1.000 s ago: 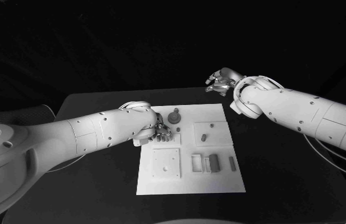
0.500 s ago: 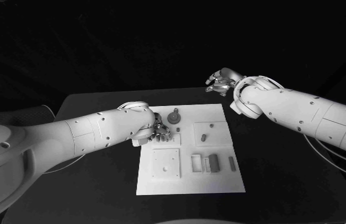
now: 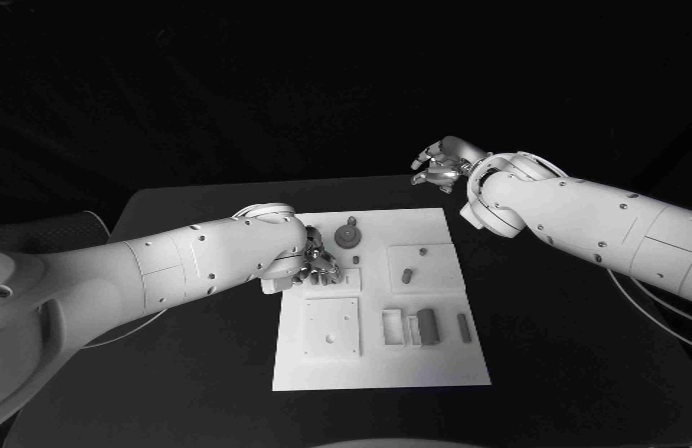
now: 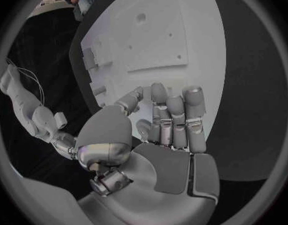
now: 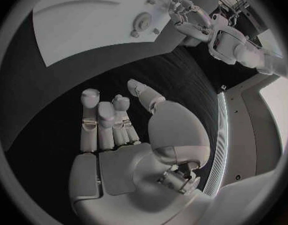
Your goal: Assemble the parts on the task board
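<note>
The white task board [image 3: 378, 363] lies mid-table. On it are a round grey part [image 3: 348, 235], a small peg [image 3: 410, 274] on a raised square plate [image 3: 440, 258], a dark block [image 3: 427, 321], a thin bar [image 3: 464, 327] and a square plate with a hole [image 3: 332, 326]. My left hand [image 3: 313, 264] hovers over the board's left side, a little beyond the middle, fingers pointing down at it. In the left wrist view that hand [image 4: 165, 130] has its fingers stretched over the board [image 4: 162, 35] with nothing in them. My right hand [image 3: 443, 164] is raised beyond the board's far right corner, empty and apart from everything.
The black table [image 3: 188, 218] surrounds the board, with bare surface on both sides. The right wrist view shows my right hand [image 5: 116, 130] over dark table, and beyond it the board [image 5: 81, 25], the round part [image 5: 143, 21] and my left hand [image 5: 190, 16].
My left hand has edged slightly to the left over the board. The right arm has not moved.
</note>
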`<action>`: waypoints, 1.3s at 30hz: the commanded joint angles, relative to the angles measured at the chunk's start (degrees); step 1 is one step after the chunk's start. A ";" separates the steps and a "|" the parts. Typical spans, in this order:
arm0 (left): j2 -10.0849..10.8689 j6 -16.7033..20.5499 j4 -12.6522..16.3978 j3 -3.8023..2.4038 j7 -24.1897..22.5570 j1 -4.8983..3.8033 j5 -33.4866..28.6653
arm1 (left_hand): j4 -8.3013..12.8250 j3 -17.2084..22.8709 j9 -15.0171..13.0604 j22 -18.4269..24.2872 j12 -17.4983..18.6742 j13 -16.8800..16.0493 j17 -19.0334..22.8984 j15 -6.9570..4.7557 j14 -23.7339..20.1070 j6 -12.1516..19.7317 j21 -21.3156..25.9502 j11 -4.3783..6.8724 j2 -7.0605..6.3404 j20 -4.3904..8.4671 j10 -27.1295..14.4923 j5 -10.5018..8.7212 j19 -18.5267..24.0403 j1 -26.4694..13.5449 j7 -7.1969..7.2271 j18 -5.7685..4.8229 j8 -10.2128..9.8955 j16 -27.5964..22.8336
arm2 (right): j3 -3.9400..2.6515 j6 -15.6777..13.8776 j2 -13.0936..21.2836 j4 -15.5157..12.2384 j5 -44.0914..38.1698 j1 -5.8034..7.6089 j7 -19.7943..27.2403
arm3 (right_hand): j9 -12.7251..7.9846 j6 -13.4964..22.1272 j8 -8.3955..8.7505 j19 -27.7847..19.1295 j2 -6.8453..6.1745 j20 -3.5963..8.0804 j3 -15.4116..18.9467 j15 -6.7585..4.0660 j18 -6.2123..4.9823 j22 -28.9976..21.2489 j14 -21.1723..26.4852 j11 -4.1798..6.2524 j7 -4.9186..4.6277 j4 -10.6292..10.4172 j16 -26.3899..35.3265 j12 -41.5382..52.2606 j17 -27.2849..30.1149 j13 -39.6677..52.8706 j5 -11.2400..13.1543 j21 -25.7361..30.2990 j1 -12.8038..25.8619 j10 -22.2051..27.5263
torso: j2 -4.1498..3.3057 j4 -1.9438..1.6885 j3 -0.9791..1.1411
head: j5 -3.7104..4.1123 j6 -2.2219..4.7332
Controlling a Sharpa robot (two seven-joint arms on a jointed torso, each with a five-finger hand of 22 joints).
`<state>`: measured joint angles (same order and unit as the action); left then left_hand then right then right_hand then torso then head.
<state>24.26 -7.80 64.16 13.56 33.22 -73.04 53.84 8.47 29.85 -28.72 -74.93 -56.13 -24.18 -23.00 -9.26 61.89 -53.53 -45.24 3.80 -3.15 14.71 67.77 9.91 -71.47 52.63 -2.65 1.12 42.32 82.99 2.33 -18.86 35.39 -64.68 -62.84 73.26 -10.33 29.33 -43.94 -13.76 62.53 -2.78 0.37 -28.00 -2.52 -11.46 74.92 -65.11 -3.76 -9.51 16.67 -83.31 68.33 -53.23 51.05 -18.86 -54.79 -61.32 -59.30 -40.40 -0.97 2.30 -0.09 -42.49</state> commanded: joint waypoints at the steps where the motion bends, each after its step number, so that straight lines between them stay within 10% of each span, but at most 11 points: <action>1: -0.03 -2.36 0.18 -0.03 -0.57 -0.08 -0.35 | 4.47 4.72 -0.10 -0.97 -0.01 0.05 0.04 -0.14 -0.19 -0.50 -0.28 -0.27 3.97 0.07 0.17 -0.30 -0.02 4.69 -0.02 3.34 -0.38 0.22 | 0.01 0.84 -0.07 0.02 -0.53 -0.02 0.15 | -0.08 -0.46 -0.15 -0.22 0.20 0.08 0.00 0.09 -3.54 0.69 0.28 0.05 -0.73 0.00 0.09 0.31 0.06 -0.05 -0.05 0.30 0.29 0.33 | -0.02 -0.02 -0.03 | 0.02 -0.04; 18: -0.21 -1.77 0.25 -0.04 0.82 -0.13 0.57 | 4.36 4.50 -0.62 -0.96 -0.05 0.08 0.01 -0.14 -0.08 -0.93 -0.41 -0.27 3.79 0.04 0.37 -0.70 -0.12 5.01 -0.04 3.37 -1.50 0.34 | 0.02 0.83 -0.04 -0.07 -0.53 -0.03 0.12 | -0.09 -0.45 -0.15 -0.21 0.20 0.08 -0.01 0.09 -3.54 0.70 0.27 0.05 -0.74 -0.01 0.08 0.33 0.07 -0.08 -0.06 0.30 0.31 0.33 | -0.04 -0.01 -0.02 | 0.03 -0.15; 39: -0.21 -0.46 0.15 -0.03 0.74 -0.13 0.53 | 1.59 -0.54 -3.18 -0.71 -0.32 0.18 0.22 -0.06 0.04 -1.20 0.00 -0.41 0.11 -0.02 0.24 1.15 -0.16 0.40 -0.22 3.63 -5.24 0.26 | 0.03 0.86 0.08 -0.12 -0.53 -0.02 0.09 | -0.10 -0.44 -0.15 -0.21 0.17 0.08 -0.01 0.09 -3.54 0.70 0.27 0.05 -0.74 -0.01 0.08 0.34 0.09 -0.11 -0.05 0.30 0.35 0.33 | -0.03 -0.03 -0.04 | 0.08 -0.21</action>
<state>24.07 -8.64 64.28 13.52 33.89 -73.16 54.16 9.43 28.89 -31.88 -74.90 -56.12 -24.07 -22.85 -9.16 61.87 -54.26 -45.46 3.49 -3.13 14.53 68.09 10.92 -71.67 53.54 -2.57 1.12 37.25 82.94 2.36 -18.64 35.45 -64.74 -62.84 73.24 -10.38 29.29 -44.02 -13.76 62.53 -2.78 0.36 -28.00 -2.52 -11.46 74.92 -65.11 -3.76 -9.44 16.67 -83.31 68.33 -53.23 51.01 -18.86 -54.79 -61.32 -59.30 -40.44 -1.01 2.26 -0.01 -42.70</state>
